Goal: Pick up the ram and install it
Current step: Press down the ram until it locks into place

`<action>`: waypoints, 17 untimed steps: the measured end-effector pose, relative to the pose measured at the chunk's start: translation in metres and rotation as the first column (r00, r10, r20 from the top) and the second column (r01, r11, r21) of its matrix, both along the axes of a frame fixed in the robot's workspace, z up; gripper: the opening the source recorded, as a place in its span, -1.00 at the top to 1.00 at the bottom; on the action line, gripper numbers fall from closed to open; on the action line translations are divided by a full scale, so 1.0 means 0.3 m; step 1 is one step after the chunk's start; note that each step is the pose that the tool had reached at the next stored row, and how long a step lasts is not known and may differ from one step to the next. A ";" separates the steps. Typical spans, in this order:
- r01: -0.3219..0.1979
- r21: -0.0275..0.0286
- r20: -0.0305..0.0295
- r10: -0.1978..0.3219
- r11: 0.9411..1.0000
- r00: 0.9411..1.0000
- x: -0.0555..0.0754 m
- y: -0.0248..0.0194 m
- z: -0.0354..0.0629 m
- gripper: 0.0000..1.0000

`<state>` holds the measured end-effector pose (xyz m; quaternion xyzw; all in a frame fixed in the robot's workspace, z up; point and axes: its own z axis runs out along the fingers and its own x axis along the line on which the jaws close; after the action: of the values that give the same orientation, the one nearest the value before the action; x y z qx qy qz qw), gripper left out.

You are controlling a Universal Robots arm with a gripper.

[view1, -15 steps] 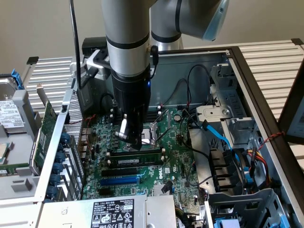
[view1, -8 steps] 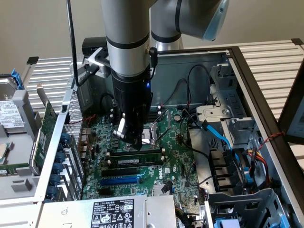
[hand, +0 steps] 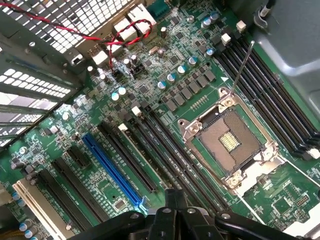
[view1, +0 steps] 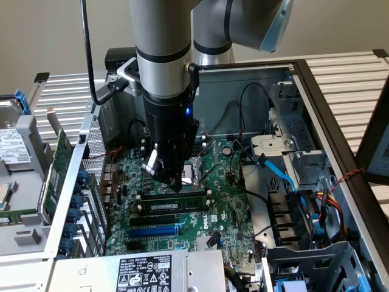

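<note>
The ram (view1: 175, 204), a narrow green stick with a white label, stands in a long black memory slot on the motherboard (view1: 225, 207), just in front of the CPU socket (view1: 196, 168). My gripper (view1: 175, 182) hangs straight down over it, shut, with its fingertips at the stick's top edge near the middle. In the wrist view the shut gripper (hand: 172, 202) sits over the row of black slots (hand: 165, 150) beside the open CPU socket (hand: 231, 141). There the stick's top edge is hard to pick out among the slots.
The case lies open on its side. A green expansion card (view1: 59, 167) leans outside the case wall on the exterior view's left, near a hard drive (view1: 13, 146). Blue cables (view1: 281, 175) and drive cages crowd the exterior view's right. A labelled power supply (view1: 143, 274) sits in front.
</note>
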<state>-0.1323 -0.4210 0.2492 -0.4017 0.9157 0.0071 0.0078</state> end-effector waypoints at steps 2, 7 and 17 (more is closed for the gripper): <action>0.032 0.000 0.000 -0.032 1.000 1.000 0.000 0.000 0.000 0.80; 0.111 0.000 0.000 -0.111 0.994 0.994 0.000 0.000 0.000 0.80; 0.262 0.000 0.000 -0.262 0.965 0.965 0.000 0.000 0.000 0.80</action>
<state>-0.1323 -0.4210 0.2491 -0.2771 0.9608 0.0060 0.0087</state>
